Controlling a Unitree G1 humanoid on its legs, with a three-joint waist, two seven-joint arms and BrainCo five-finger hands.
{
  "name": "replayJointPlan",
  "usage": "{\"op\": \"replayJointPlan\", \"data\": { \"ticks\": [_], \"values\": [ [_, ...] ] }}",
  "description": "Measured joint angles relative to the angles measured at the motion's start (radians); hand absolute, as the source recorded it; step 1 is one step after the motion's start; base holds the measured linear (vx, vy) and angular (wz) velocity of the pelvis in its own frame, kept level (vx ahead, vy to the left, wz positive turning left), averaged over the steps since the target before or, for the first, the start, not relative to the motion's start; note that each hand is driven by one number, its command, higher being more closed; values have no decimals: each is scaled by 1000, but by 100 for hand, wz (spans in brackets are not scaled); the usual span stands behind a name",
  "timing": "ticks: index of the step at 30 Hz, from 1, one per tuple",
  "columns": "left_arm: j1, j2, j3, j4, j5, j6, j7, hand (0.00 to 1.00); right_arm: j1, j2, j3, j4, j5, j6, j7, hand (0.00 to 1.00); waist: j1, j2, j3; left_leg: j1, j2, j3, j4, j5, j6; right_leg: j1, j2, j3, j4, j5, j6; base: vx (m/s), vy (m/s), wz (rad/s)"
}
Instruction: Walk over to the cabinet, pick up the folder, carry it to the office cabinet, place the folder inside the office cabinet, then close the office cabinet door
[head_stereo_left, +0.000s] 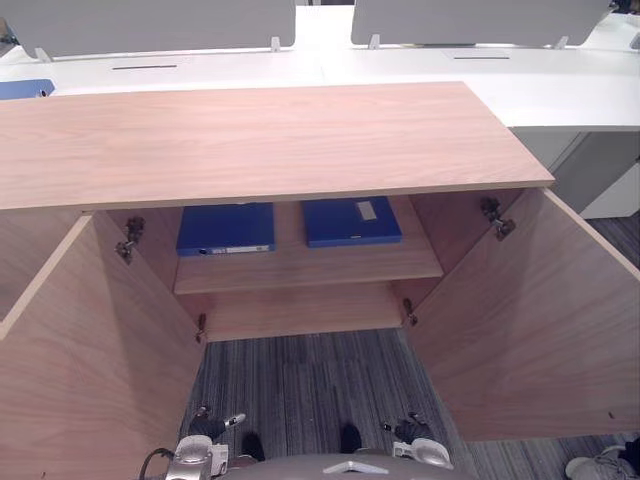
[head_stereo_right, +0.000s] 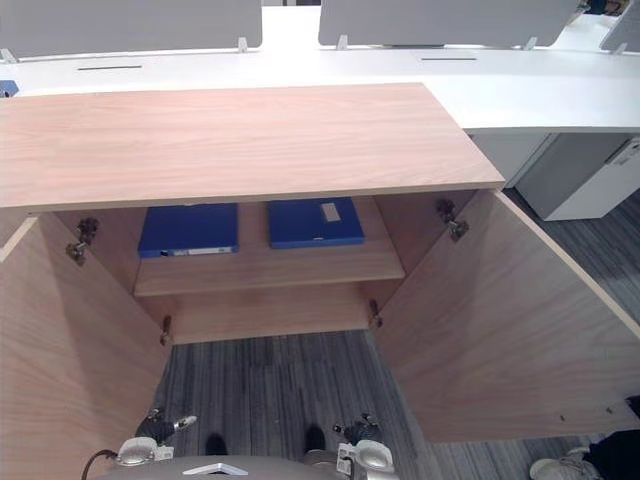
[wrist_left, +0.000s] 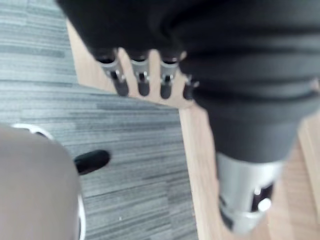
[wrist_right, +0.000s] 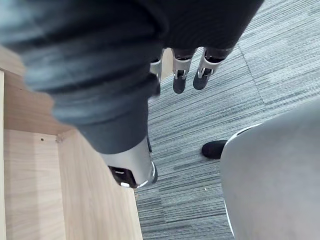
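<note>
1. Position: I stand facing the office cabinet (head_stereo_left: 250, 140). Its left door (head_stereo_left: 90, 370) and right door (head_stereo_left: 530, 320) are both swung fully out, one on each side of me.

2. Hand state: my left hand (head_stereo_left: 210, 427) hangs low beside the left door, over the carpet (head_stereo_left: 300, 390). Its fingers (wrist_left: 143, 82) are straight and relaxed and carry nothing. My right hand (head_stereo_left: 412, 430) hangs low near the right door, and its fingers (wrist_right: 180, 75) are likewise loose and empty.

3. Task item: two blue folders lie flat side by side on the shelf (head_stereo_left: 300, 265) inside the cabinet. These are the left folder (head_stereo_left: 226, 228) and the right folder (head_stereo_left: 351, 220), which bears a pale label. I cannot tell which one is the task's own.

4. Step in hand: with both hands free and folders on the shelf, I judge placement complete and door closing pending.

5. Next move requirements:
- Clear my body out from between the doors, because I stand inside their swing.
- Raise a hand to a door's outer face, near its free edge.
- Push with flat fingers toward the cabinet front until the door meets it.
</note>
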Motion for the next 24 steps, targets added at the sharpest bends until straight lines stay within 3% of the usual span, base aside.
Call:
{"op": "replayJointPlan", "data": {
  "ticks": [12, 14, 18, 24],
  "values": [
    [2, 0, 9, 31, 0, 1, 0, 0, -6, 4, -83, 34, 94, 0, -4, 0, -18, -1, -10, 45, -13, 43, -4, -29, 4, 27, -7, 52, -8, 3, 2, -1, 9, -11],
    [3, 0, 11, 34, -1, 4, 0, 0, 6, 5, -145, 19, 193, -7, -19, 0, -18, 2, -11, 67, -12, 78, -4, -46, 4, 27, -3, 86, -7, 2, 1, 9, 9, -48],
    [3, -2, 44, 33, -1, 10, 0, 0, 67, 6, -311, -139, 348, -36, -67, 0, -25, 9, -21, 77, -13, 133, -3, -68, 2, 6, 0, 134, -3, 0, -3, 20, 14, -42],
    [21, -25, 71, 14, 0, 11, 1, 0, 125, 6, -516, -422, 429, -92, -166, 0, -36, 13, -33, 116, -8, 195, 2, -101, -4, 8, 11, 172, 6, -10, -21, 43, 1, -32]
  ]
}}
